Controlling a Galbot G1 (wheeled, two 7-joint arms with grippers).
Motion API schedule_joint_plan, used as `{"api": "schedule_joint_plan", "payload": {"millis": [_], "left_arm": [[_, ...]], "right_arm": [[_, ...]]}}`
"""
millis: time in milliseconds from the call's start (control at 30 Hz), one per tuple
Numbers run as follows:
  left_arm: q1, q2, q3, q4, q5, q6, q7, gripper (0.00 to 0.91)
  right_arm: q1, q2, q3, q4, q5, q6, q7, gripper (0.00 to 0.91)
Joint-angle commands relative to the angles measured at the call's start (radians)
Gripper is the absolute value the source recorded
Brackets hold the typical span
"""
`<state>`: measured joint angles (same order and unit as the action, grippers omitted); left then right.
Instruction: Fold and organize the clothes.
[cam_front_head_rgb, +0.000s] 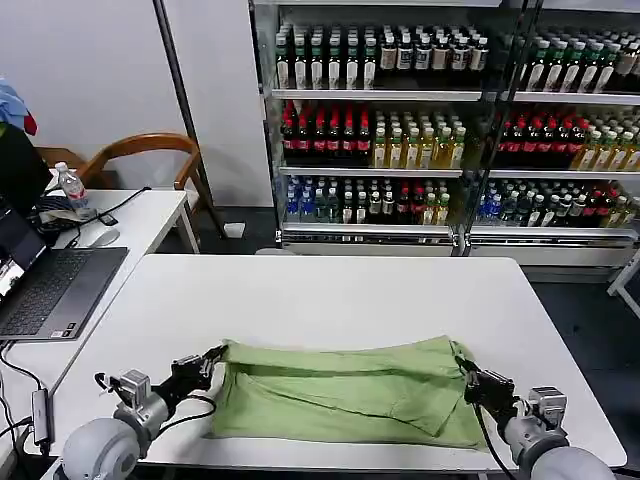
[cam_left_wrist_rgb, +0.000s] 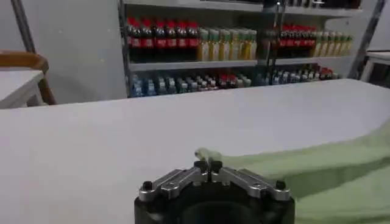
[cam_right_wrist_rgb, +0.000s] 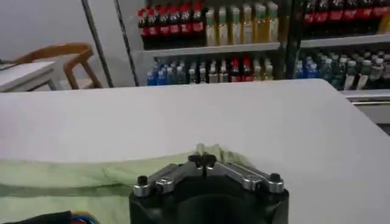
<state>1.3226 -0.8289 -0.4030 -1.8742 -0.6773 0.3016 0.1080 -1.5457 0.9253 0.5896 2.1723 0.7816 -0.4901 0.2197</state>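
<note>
Both arms sit low at the near edge of the white bench (cam_front_head_rgb: 330, 290), one at each end of the shirt. Left gripper (cam_front_head_rgb: 215, 355) is at the shirt's left end, fingers closed together with a bit of green fabric pinched between the tips; the left wrist view shows the same, left gripper (cam_left_wrist_rgb: 208, 165) shut on a small fold of cloth sticking up just past the tips. Right gripper (cam_front_head_rgb: 466, 368) is at the shirt's right end, also closed on the fabric edge; in the right wrist view the right gripper (cam_right_wrist_rgb: 202, 159) has its tips together with a small tuft of green cloth at them.

Light green polo shirt (cam_front_head_rgb: 345, 390) lies on the near half of the bench with its gripped corners held a little above it, stretched sideways between the two grippers, already folded over on itself (a diagonal fold edge runs across the middle, one layer on top of another). Its near edge lies close to the bench's front edge. Collar, buttons and chest graphic can't be made out. The shirt (cam_left_wrist_rgb: 329, 170) trails off to one side of the left gripper, and the shirt (cam_right_wrist_rgb: 73, 176) runs off to one side of the right gripper.

Far half of the bench is bare. A laptop (cam_front_head_rgb: 45, 285) sits open on a second table to the left, and drink shelves (cam_front_head_rgb: 440, 120) line the back wall.
</note>
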Motion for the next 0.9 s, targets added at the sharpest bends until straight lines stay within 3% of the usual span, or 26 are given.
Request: {"api": "schedule_joint_plan", "payload": {"millis": [33, 900], "left_arm": [[0.046, 0.003, -0.007, -0.036, -0.008, 0.0, 0.003, 0.04], [0.066, 0.006, -0.012, -0.058, 0.016, 0.055, -0.019, 0.04]], "right_arm": [[-0.022, 0.003, 0.004, -0.004, -0.006, 0.001, -0.001, 0.0], [-0.037, 0.012, -0.009, -0.041, -0.06, 0.015, -0.014, 0.0]]}}
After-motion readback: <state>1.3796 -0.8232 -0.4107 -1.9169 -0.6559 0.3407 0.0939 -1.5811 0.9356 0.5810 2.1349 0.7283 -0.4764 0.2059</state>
